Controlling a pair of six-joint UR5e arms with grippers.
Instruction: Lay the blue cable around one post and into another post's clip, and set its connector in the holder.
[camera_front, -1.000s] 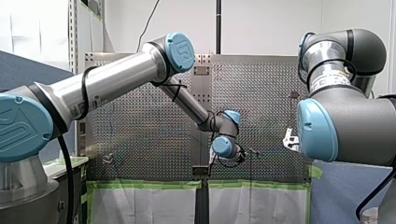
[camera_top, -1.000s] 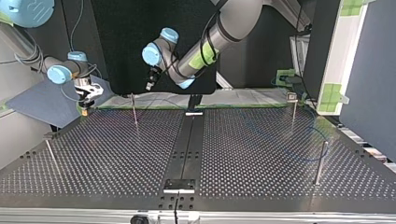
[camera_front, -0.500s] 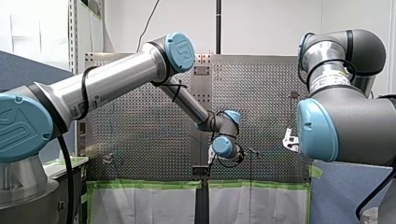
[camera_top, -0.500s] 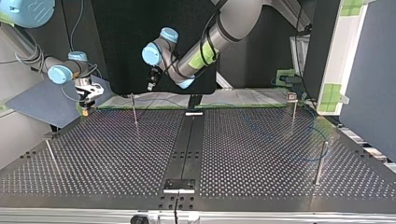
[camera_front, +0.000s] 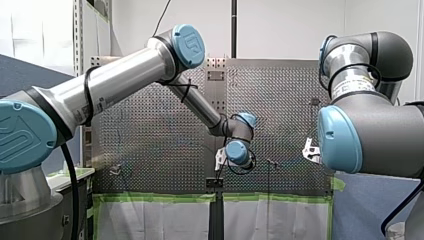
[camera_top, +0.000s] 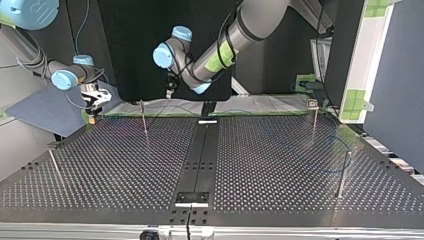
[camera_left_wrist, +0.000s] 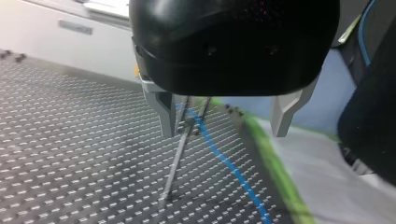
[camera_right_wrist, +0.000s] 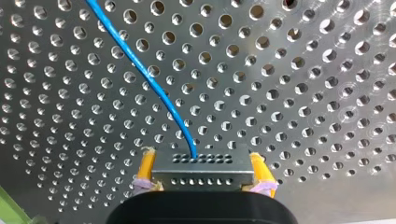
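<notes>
My right gripper has its yellow pads shut on a perforated metal connector. The blue cable leaves the connector and runs off over the perforated table. In the top view my right gripper hangs just above the table's far left corner. My left gripper is open, its metal fingers hovering over a thin post. The cable passes beside that post on the table. From across the table this gripper is above and behind the post.
Three more thin posts stand on the table. A black strip runs down its middle with a small block at the near end. Green tape edges the far side. Faint cable loops lie at the right.
My left arm's wrist has swung a little to the top view's right and risen slightly. My right arm with the connector has not moved.
</notes>
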